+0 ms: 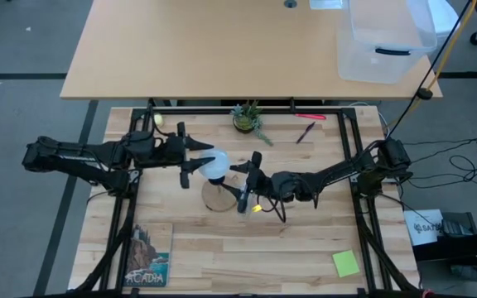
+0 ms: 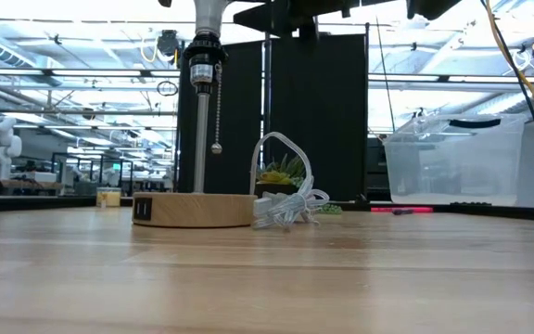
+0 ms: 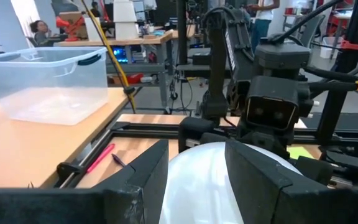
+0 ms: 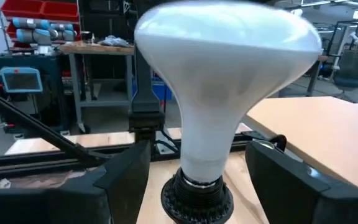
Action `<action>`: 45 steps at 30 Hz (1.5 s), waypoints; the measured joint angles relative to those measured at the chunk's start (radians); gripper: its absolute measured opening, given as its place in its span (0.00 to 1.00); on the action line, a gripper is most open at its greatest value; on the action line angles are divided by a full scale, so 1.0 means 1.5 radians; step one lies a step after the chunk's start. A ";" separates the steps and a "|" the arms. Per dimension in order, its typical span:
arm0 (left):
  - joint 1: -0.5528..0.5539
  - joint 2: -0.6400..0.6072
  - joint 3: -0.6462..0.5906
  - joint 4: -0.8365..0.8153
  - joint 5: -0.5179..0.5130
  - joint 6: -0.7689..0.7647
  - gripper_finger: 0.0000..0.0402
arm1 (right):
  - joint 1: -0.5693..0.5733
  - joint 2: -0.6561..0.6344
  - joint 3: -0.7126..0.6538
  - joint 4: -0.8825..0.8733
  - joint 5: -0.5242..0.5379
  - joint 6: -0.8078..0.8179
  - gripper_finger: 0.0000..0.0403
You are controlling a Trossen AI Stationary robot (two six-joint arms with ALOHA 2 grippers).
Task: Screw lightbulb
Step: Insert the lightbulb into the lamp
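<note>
Tabletop (image 1: 222, 248): wooden stand (image 2: 196, 210) carried near its centre.
Lightbulb (image 4: 219, 81): seated upright in the stand's socket (image 4: 196, 198); judged light, smooth, fragile; best taken gently at the globe.
Left claw (image 3: 194, 180): reached in level, part open at the globe's top.
Right claw (image 4: 197, 180): level, released, fingers flanking the neck, apart from it.

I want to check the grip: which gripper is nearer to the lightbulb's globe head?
Left. The left gripper has its fingers at the top of the lightbulb globe; the right gripper stands open lower, beside the socket.
</note>
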 joint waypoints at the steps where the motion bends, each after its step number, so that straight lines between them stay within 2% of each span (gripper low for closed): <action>1: 0.000 0.000 0.000 0.001 0.000 0.003 0.41 | 0.000 0.000 0.000 -0.002 0.000 0.000 0.64; 25: -0.016 -0.001 0.000 0.013 -0.003 0.030 0.41 | 0.002 0.000 0.000 0.011 -0.003 -0.033 0.64; 30: -0.016 -0.001 0.000 0.013 -0.005 0.029 0.41 | -0.012 -0.001 0.001 0.019 -0.006 -0.002 0.64; 45: -0.013 -0.001 0.000 0.013 -0.007 0.028 0.41 | -0.032 -0.001 0.003 0.023 -0.107 0.025 0.64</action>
